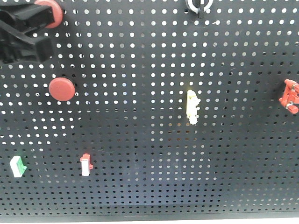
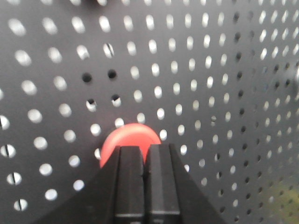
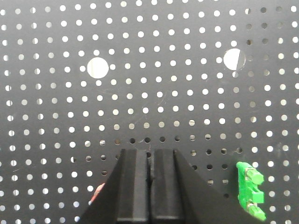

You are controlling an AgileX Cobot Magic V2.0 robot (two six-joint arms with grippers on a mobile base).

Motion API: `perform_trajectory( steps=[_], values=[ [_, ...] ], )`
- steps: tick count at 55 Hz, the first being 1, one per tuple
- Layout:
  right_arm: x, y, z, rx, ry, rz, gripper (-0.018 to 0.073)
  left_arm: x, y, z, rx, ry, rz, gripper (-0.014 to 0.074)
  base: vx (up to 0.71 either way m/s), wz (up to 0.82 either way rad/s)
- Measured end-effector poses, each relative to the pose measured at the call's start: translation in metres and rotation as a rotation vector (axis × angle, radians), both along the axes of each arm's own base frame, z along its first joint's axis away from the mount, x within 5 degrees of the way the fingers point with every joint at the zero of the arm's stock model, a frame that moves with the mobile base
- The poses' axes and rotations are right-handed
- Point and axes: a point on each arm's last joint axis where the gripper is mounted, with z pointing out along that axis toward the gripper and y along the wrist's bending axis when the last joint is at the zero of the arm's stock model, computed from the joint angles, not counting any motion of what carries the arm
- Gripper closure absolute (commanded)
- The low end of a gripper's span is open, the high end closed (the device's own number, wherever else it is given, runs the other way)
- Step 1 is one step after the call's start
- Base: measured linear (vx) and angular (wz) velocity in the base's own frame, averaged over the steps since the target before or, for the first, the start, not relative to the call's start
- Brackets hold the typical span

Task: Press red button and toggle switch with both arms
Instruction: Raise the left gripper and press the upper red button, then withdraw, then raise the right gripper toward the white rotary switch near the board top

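Note:
In the front view my left gripper (image 1: 37,21), black and glossy, reaches in from the top left corner onto a round red button (image 1: 52,10) on the black pegboard (image 1: 149,56). In the left wrist view the left gripper (image 2: 145,148) is shut and empty, its tips over the lower part of that red button (image 2: 128,135). A second red button (image 1: 61,88) sits lower on the board. My right gripper (image 3: 150,151) is shut and empty, facing the pegboard (image 3: 149,70), with a green switch (image 3: 250,190) at its lower right. The right gripper does not show in the front view.
The board also carries a yellow switch (image 1: 192,106), a red toggle (image 1: 290,95) at the right edge, a green-and-white switch (image 1: 17,166), a red-and-white switch (image 1: 86,164) and a white ring part (image 1: 198,5) at the top. A red sliver (image 3: 98,192) shows left of the right gripper.

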Motion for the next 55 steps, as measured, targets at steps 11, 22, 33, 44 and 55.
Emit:
perform_trajectory(
  steps=[11, 22, 33, 44, 55],
  values=[
    [-0.001, 0.0, 0.002, 0.0, -0.022, 0.0, 0.0557, 0.009, -0.004, -0.001, -0.003, -0.006, 0.002, 0.0594, 0.0, 0.0],
    [-0.001, 0.0, 0.003, 0.0, -0.038, -0.001, 0.0557, 0.011, -0.009, 0.004, -0.025, -0.048, -0.009, 0.0594, 0.0, 0.0],
    [-0.001, 0.002, 0.003, -0.078, -0.031, -0.011, 0.0557, -0.011, 0.001, 0.012, -0.015, -0.031, -0.016, 0.0595, 0.0, 0.0],
    [0.004, 0.021, 0.021, -0.208, -0.064, 0.093, 0.0557, -0.056, 0.025, 0.01, -0.006, -0.002, -0.02, 0.0595, 0.0, 0.0],
    [0.03, 0.067, 0.055, -0.335, -0.105, 0.293, 0.0557, -0.096, 0.046, -0.005, -0.019, -0.026, -0.021, 0.0595, 0.0, 0.0]
  ],
)
